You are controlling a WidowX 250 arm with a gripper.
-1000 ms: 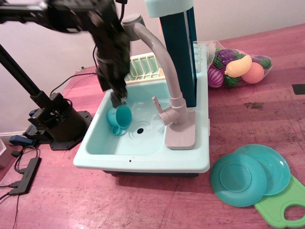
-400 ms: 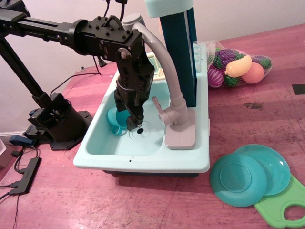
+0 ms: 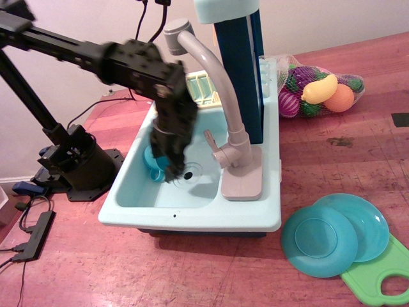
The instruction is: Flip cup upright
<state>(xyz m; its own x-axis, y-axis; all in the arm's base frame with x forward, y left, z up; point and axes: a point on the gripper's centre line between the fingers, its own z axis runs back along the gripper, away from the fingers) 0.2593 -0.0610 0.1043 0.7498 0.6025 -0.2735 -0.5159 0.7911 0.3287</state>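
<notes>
The teal-blue cup [image 3: 151, 158] lies in the left part of the pale aqua sink [image 3: 192, 216]. It is mostly hidden behind my arm, and only its left side and handle show. My gripper [image 3: 170, 171] is down in the basin, right beside the cup and just left of the drain [image 3: 188, 173]. The gripper is motion-blurred. I cannot tell whether its jaws are open or shut, or whether they touch the cup.
A grey faucet [image 3: 220, 89] arches over the basin on the right, and a pale dish rack [image 3: 199, 89] stands behind. A net bag of toy fruit [image 3: 319, 89] lies at the back right. Two teal plates [image 3: 319, 240] and a green cutting board [image 3: 383, 272] lie at the front right. The arm's base [image 3: 77, 163] and cables are on the left.
One second ago the gripper was over the cup at the basin's left. It swung right toward the drain and lower, and has now shifted slightly back left; the cup stays in the same spot.
</notes>
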